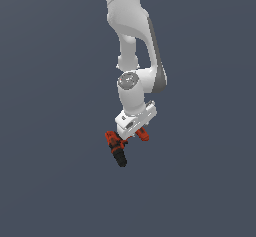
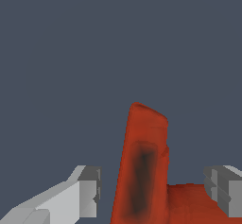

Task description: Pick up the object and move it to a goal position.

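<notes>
Below the wrist in the exterior view, the tool (image 1: 131,134) sits low over a red-orange power drill (image 1: 119,145) lying on the flat grey counter (image 1: 50,181). Black chuck (image 1: 120,159) points toward the bottom of that view; a red part shows past the tool on the exterior view's right. Wrist view: fingers (image 2: 87,190) stand apart, one each side of the drill body (image 2: 142,166), a clear gap on the left, a red part reaching the right finger in the picture. Tool open, nothing gripped.

Judged step: closing on the drill before the lift. No goal marker visible in either view.

To do it well: the body sits nearer one finger than the other, so centre it between the pads before closing, otherwise the first contact may shove or twist it. Come low enough that the pads meet the flat flanks. The L-shape puts weight off-centre; grip close to the body's middle, lift slowly, watch for swing.
</notes>
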Controlling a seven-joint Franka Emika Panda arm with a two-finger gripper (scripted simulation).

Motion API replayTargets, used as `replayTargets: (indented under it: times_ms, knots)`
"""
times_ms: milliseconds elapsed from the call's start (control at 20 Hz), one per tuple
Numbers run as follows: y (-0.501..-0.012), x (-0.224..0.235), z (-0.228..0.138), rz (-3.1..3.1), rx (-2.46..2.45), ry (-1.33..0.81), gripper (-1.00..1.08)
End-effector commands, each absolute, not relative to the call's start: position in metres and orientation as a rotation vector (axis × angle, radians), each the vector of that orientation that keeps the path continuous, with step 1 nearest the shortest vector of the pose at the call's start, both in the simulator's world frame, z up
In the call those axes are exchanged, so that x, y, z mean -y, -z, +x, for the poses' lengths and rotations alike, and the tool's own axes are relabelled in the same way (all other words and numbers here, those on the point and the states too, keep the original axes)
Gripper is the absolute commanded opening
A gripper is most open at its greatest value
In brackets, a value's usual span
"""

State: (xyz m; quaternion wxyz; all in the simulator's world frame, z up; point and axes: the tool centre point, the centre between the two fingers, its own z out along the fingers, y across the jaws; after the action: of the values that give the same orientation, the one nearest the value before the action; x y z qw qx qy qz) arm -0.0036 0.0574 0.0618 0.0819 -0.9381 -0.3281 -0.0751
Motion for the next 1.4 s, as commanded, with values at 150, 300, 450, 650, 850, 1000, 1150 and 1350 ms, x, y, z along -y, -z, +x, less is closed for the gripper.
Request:
replayTargets:
  times_ms: [150,300,450,650,850,1000,1150,1350]
  knots:
    - [-0.059,-0.058,-0.003,-2.802,0.981,0.224,0.68]
    - [-0.051,-0.060,-0.003,-2.802,0.982,0.225,0.68]
    - [-0.039,-0.063,-0.002,-2.801,0.985,0.225,0.68]
    - [-0.032,-0.065,-0.002,-2.800,0.986,0.225,0.68]
    - [-0.032,-0.065,-0.002,-2.800,0.986,0.225,-1.00]
    - [-0.032,-0.065,-0.002,-2.800,0.986,0.225,-1.00]
    - [-0.032,-0.065,-0.002,-2.800,0.986,0.225,-1.00]
    - [-0.033,-0.064,-0.003,-2.801,0.984,0.226,-1.00]
